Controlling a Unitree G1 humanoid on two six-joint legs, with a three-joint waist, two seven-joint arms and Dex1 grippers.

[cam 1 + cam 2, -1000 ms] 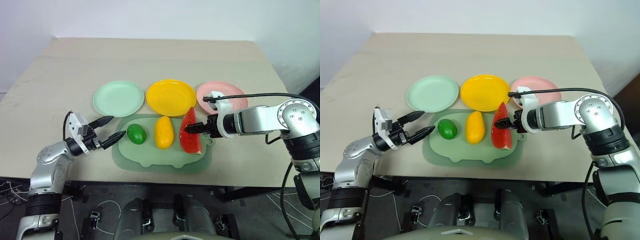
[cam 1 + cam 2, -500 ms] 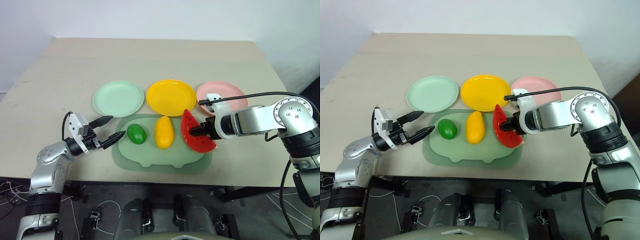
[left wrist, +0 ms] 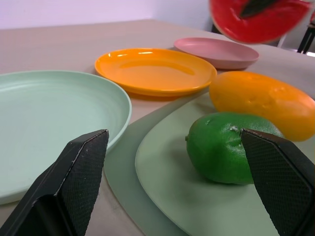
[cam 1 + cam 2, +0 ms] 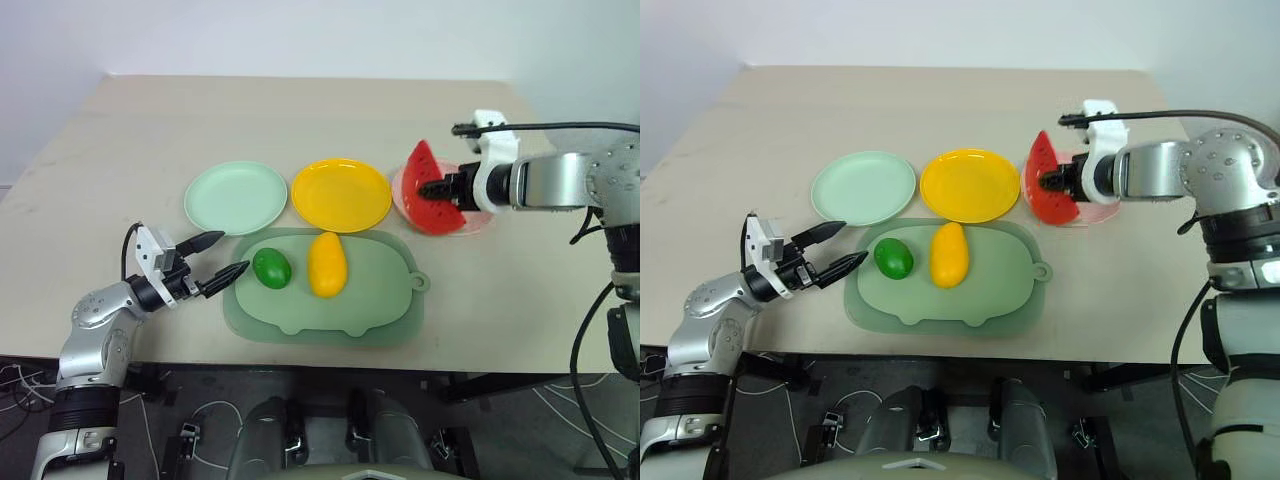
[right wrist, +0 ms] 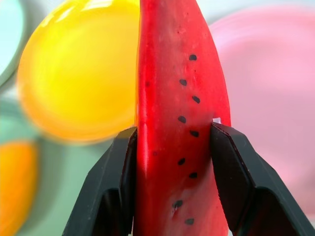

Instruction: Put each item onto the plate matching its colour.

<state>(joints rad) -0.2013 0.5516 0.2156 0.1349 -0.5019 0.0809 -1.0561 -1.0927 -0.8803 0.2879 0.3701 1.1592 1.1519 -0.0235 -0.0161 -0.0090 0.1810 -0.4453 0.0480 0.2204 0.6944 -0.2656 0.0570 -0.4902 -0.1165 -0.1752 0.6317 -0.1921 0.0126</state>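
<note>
While gripping the watermelon wedge point(image 4: 432, 192) across its two flat red faces, clenched tight: so stands the right claw point(image 4: 437, 187), raised over the pink plate point(image 3: 216, 51) at the edge nearest the yellow plate point(image 4: 341, 194). Hard to tell whether the wedge's lower curve touches the plate; probably just clear of it. Long axis of the wedge in line with the claw's own fingers, as seen from the right wrist, pointed tip away from the claw. Pink plate below and beyond the wedge, with most of its bare surface on the side away from the yellow one. Likely calls for a small shift toward the pink plate's middle, then lowering and letting go; otherwise risks leaving the wedge tipped over the rim. Elsewhere, left claw point(image 4: 233, 252) released, jaws spread wide, level above the tabletop point(image 4: 300, 110) at the tray's point(image 4: 380, 300) near-left edge. Green fruit point(image 4: 272, 268) straight ahead of its fingertips, close but apart, mango point(image 4: 327, 264) just beyond that, both lying on the tray. Green plate point(image 4: 236, 197) just past the tray on the left, so left arm plainly nearer for the green fruit.
</note>
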